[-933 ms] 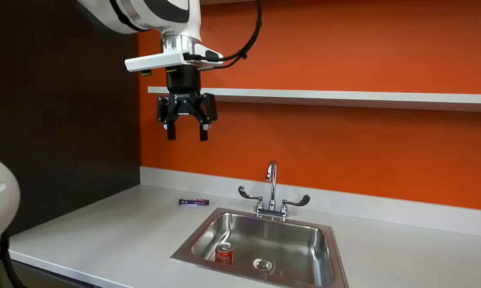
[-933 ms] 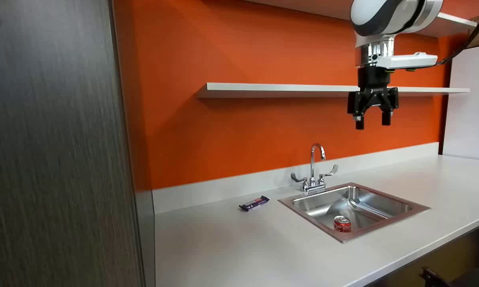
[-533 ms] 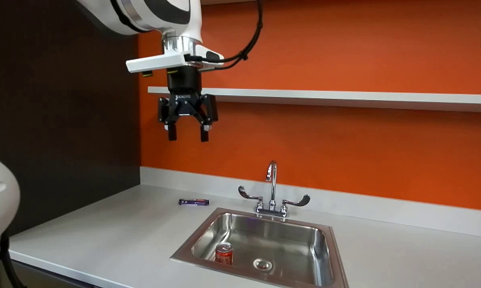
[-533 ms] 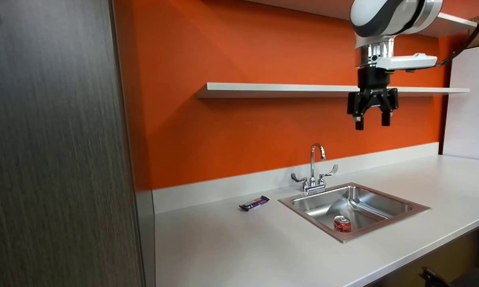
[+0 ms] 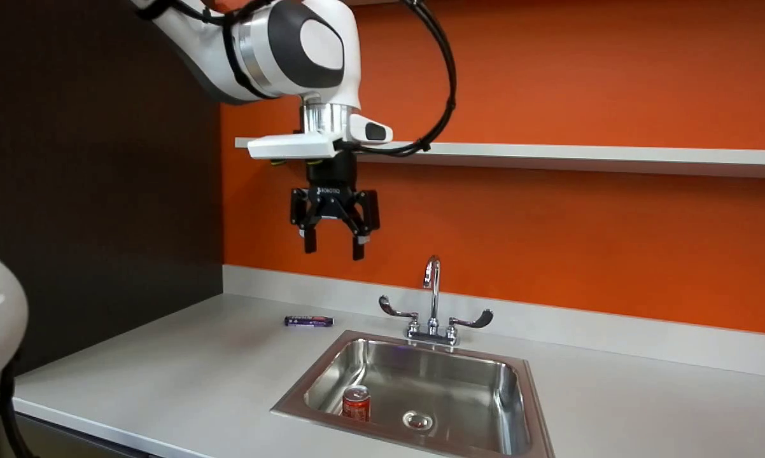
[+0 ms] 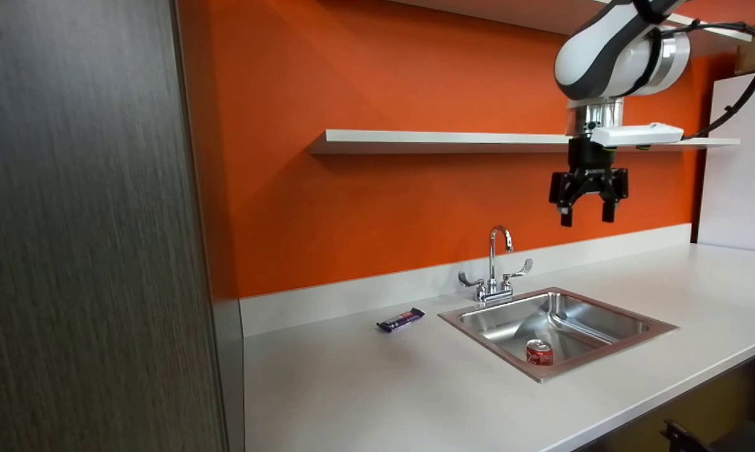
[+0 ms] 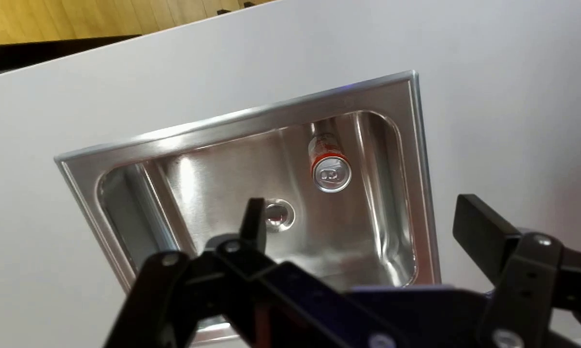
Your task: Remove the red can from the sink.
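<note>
The red can (image 5: 356, 407) stands upright on the floor of the metal sink (image 5: 312, 371), near one side wall. It also shows in an exterior view (image 6: 539, 353) and in the wrist view (image 7: 331, 169), where its silver top faces the camera. The sink's rim shows in the wrist view (image 7: 247, 119) too. My gripper (image 5: 334, 256) points down, open and empty, high above the counter and well above the can; it also shows in an exterior view (image 6: 587, 222). In the wrist view, the can lies beyond the open fingers (image 7: 360, 208), apart from them.
A chrome faucet (image 5: 435, 299) with two lever handles stands behind the sink. A purple-wrapped bar (image 6: 401, 320) lies on the counter beside the sink. A white shelf (image 5: 580, 153) runs along the orange wall. A dark panel (image 5: 102, 191) stands at the counter's end.
My gripper has come down in both exterior views and shifted toward the faucet side in one of them, staying open. The can, the sink and the bar have not moved.
</note>
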